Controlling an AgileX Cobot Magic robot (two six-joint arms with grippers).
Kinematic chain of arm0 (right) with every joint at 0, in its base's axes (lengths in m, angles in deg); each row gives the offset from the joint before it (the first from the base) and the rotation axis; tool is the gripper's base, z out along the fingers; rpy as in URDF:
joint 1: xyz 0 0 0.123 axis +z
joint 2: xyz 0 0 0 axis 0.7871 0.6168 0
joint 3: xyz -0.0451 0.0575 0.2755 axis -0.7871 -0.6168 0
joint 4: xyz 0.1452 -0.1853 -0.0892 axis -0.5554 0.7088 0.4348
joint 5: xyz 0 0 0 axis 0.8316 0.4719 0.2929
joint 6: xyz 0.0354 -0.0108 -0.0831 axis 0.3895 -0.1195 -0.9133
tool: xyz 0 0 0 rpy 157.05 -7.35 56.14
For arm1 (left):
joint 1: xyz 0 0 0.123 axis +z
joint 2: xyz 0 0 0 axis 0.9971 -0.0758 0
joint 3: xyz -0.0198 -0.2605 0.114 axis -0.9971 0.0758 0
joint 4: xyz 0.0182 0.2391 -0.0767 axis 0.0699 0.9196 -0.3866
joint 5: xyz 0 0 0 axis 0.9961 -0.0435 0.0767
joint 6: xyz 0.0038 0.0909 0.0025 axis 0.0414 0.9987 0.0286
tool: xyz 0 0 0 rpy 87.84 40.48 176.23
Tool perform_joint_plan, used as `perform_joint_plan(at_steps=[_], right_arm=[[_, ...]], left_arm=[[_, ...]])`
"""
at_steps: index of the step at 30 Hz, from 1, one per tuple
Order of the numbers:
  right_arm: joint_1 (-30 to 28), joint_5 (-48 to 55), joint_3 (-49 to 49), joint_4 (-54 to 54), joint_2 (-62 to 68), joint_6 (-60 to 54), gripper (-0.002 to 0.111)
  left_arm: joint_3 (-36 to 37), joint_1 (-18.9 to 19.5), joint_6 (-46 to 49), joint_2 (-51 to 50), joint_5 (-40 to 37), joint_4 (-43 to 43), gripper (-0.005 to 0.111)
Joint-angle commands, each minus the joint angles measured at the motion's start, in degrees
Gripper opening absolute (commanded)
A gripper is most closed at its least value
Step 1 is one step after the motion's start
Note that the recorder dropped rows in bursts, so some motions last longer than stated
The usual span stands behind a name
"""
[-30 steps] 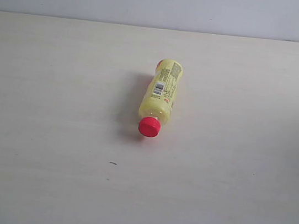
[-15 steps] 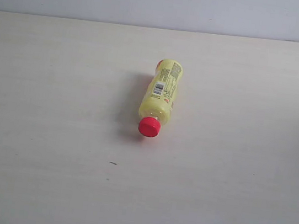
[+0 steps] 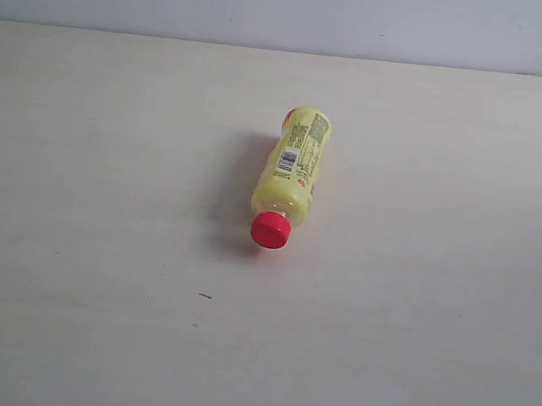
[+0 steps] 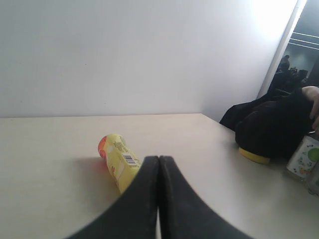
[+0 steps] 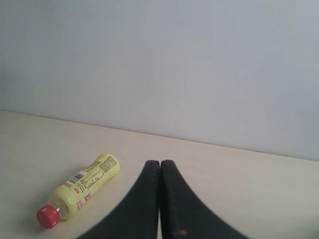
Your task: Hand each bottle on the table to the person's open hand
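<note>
1 yellow bottle (image 3: 291, 170) lies on its side at the centre of the exterior view, red cap toward the lower edge. Left gripper (image 4: 159, 199) and right gripper (image 5: 160, 199): both closed tip to tip, holding nothing. A good pick, I judge, would open wide and clamp across the body, since it may roll. Table (image 3: 94, 239): pale, matte wood-grain; plain white wall (image 3: 279, 2) behind.

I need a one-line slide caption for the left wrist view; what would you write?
Shut left gripper before the yellow bottle, which lies on its side on the table.
</note>
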State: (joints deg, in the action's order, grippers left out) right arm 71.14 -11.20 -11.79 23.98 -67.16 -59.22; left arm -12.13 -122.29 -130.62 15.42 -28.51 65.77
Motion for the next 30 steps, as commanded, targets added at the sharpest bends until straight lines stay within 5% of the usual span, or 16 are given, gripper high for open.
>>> perform_joint_plan(at_steps=[1,21,30], right_arm=[[0.1,-0.3,-0.4,0.1,-0.2,-0.2,0.000],[0.1,-2.6,-1.0,3.7,-0.2,-0.2,0.000],[0.1,-13.3,-8.8,2.6,-0.2,-0.2,0.000]], left_arm=[[0.2,0.0,0.0,0.4,0.3,-0.3,0.000],[0.2,0.0,0.0,0.4,0.3,-0.3,0.000],[0.2,0.0,0.0,0.4,0.3,-0.3,0.000]])
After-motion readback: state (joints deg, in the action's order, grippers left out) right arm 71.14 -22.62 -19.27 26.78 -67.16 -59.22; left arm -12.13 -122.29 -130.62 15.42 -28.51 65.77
